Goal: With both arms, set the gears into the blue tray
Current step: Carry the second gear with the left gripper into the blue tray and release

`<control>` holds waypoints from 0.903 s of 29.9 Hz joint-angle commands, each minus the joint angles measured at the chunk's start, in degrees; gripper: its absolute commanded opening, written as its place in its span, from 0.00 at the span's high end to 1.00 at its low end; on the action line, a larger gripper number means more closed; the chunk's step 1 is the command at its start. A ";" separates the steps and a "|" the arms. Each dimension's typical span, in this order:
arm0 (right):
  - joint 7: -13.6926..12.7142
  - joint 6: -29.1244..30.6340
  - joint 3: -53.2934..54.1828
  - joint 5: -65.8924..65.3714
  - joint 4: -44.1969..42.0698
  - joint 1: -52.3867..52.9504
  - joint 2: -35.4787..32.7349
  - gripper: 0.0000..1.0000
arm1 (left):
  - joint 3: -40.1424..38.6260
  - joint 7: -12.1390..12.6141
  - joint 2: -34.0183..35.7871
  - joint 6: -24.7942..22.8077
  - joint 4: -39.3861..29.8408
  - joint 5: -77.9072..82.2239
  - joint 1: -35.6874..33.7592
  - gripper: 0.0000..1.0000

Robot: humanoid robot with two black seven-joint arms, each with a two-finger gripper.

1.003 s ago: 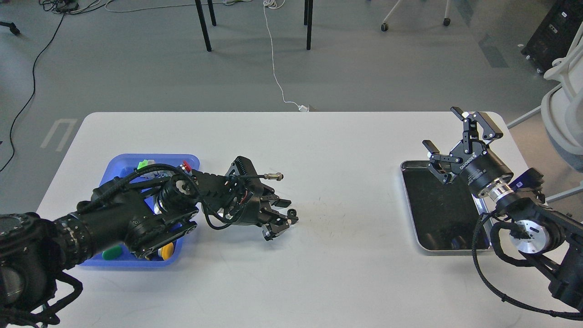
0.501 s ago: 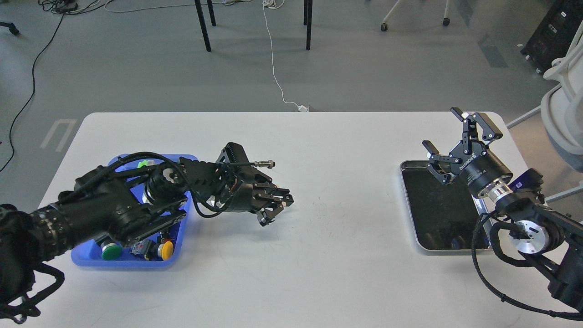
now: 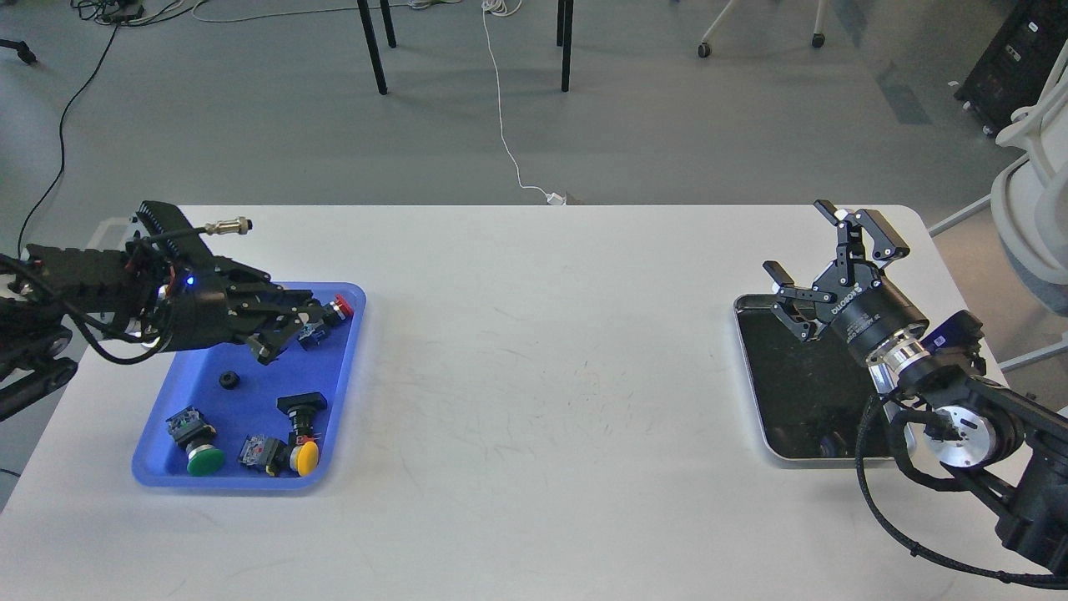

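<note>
Gear [image 3: 229, 380] now lies in the blue tray [image 3: 350, 351]; left gripper [image 3: 279, 334] has swung back over the tray, jaw state unclear. Right gripper [image 3: 822, 267] hovers wide over the black tray [image 3: 751, 376], whose contents are unclear.

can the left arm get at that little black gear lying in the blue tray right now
Probably yes. The left pincer hangs over the blue tray, just behind the gear, which lies alone on bare tray floor. The push-button switches sit apart from it.
</note>
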 commanded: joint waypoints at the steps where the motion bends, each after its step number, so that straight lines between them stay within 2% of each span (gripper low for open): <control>1: 0.00 0.04 -0.18 0.03 0.06 0.00 0.05 0.03 | -0.23 0.00 -0.06 0.76 2.38 0.26 2.62 0.88; 7: 0.00 0.04 -0.18 0.03 -0.20 0.00 -0.03 0.03 | -0.05 0.00 -4.37 0.84 10.03 0.08 3.59 0.87; 13: 0.00 0.13 -0.18 -0.06 -0.20 0.09 -0.12 0.03 | 0.47 0.00 -5.95 0.76 10.74 0.26 4.21 0.86; 20: 0.00 0.13 -0.18 -0.06 -0.20 -0.09 -0.56 0.03 | 0.47 0.00 -6.48 0.76 11.09 0.26 5.44 0.75; 22: 0.00 0.13 -0.18 0.02 -0.20 -0.26 -0.65 0.03 | 0.47 0.00 -6.48 0.76 11.62 0.26 5.53 0.65; 23: 0.00 0.13 -0.18 -0.06 -0.20 -0.26 -0.65 0.03 | 0.30 0.00 -6.57 0.76 11.62 0.17 5.61 0.56; 25: 0.00 -0.04 0.00 -0.06 -0.20 -0.35 -0.56 0.03 | -0.32 0.00 -6.57 0.84 11.62 0.08 5.62 0.29; 26: 0.00 -0.04 0.00 -0.06 -0.20 -0.35 -0.56 0.03 | -0.32 0.00 -6.40 0.93 11.44 0.08 5.62 0.23; 27: 0.00 -0.04 -0.09 -0.06 -0.20 -0.35 -0.56 0.03 | -0.40 0.00 -6.13 0.93 11.18 0.08 5.53 0.22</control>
